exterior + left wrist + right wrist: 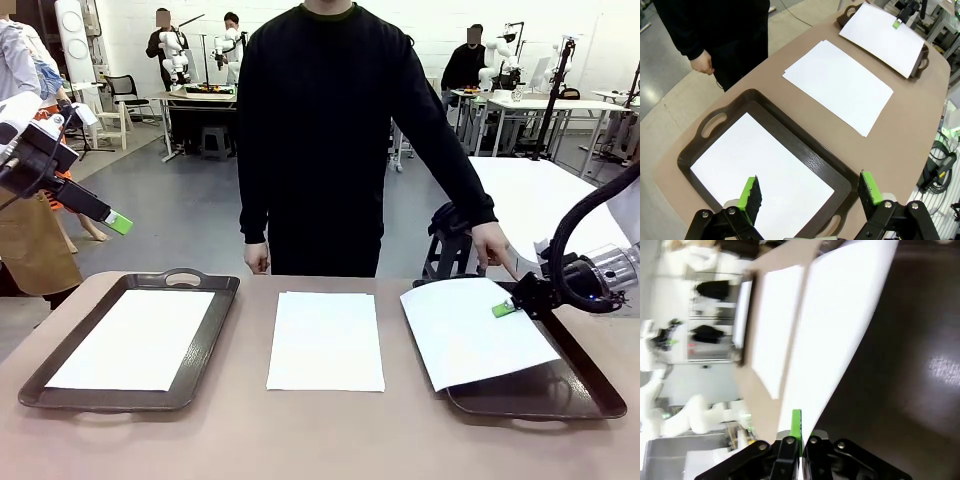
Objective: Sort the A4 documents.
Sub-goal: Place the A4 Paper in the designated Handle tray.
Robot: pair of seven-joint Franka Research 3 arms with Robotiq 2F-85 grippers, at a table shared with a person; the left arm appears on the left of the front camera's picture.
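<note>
A white A4 sheet (132, 338) lies flat in the left dark brown tray (183, 274). More A4 sheets (326, 340) lie stacked on the bare table between the trays. Over the right tray (590, 372), my right gripper (505, 308) is shut on the right edge of a sheet (470, 335), which tilts and overhangs the tray's left rim. In the right wrist view the green pads (796, 424) pinch that sheet (840, 330). My left gripper (118, 222) hangs open above the left tray (805, 155), pads (752, 194) wide apart over its sheet (760, 165).
A person in black stands at the far side. One hand (495, 246) reaches down near the right tray's far corner, close to my right gripper. The other hand (257, 258) hangs at the table's far edge. Bare tabletop (320, 440) runs along the front.
</note>
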